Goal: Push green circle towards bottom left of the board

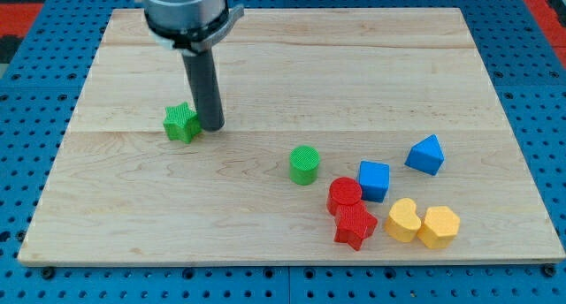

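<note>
The green circle [304,164] stands a little right of the board's middle, towards the view's bottom. My tip [211,127] rests on the board at the view's left of middle, touching or almost touching the right side of a green star [181,123]. The tip is well to the upper left of the green circle, about a hundred pixels away. The rod runs up to the arm's dark head at the view's top.
A wooden board [133,216] on a blue pegboard table. At the lower right lie a red circle [345,195], a red star [355,225], a blue cube [374,180], a blue triangle [426,155], a yellow heart [404,220] and a yellow hexagon [439,227].
</note>
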